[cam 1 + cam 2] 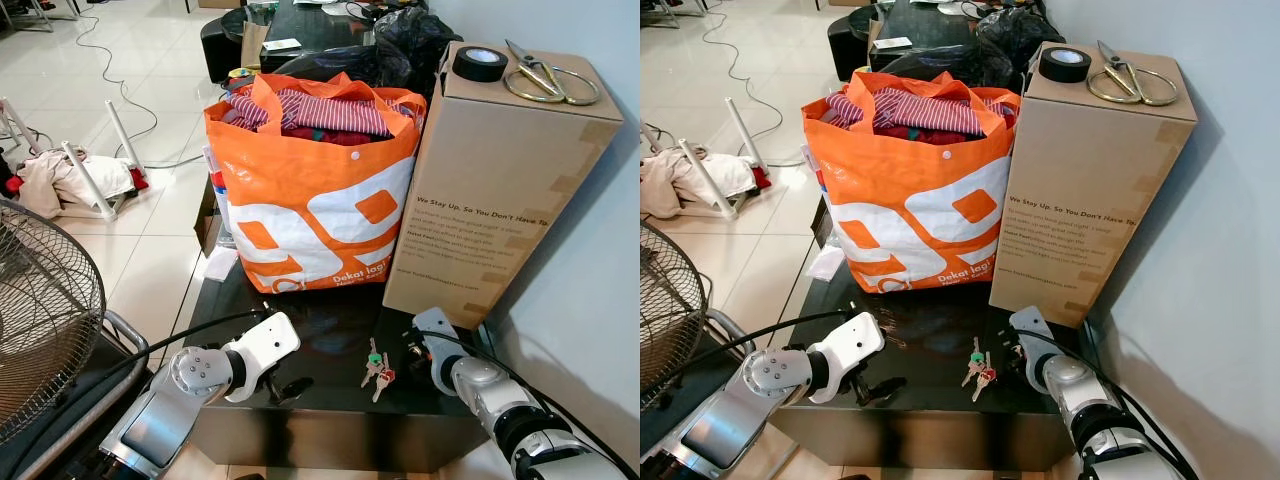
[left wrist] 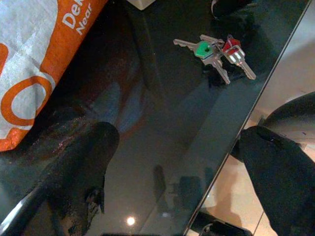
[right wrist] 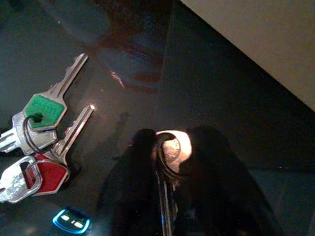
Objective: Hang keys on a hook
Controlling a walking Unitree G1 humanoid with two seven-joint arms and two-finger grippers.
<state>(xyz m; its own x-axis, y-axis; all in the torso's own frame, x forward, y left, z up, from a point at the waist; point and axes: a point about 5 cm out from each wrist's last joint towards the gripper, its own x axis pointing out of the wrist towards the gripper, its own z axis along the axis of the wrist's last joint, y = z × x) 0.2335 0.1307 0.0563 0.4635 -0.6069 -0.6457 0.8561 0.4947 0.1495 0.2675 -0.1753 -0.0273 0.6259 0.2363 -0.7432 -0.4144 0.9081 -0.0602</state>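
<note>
A bunch of keys (image 1: 377,367) with green and red caps lies on the glossy black table (image 1: 330,400), between the two grippers and in front of an orange shopping bag (image 1: 310,190) stuffed with clothes and a tall cardboard box (image 1: 500,190). The right gripper (image 3: 172,196) is clenched on a separate silver key (image 3: 170,152) beside the bunch. The left gripper (image 2: 172,172) hovers with fingers spread, holding nothing.

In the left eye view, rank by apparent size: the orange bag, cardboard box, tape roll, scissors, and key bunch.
1. orange bag
2. cardboard box, nearly as large
3. scissors
4. tape roll and key bunch: look alike; the keys lie nearer, so unranked.
</note>
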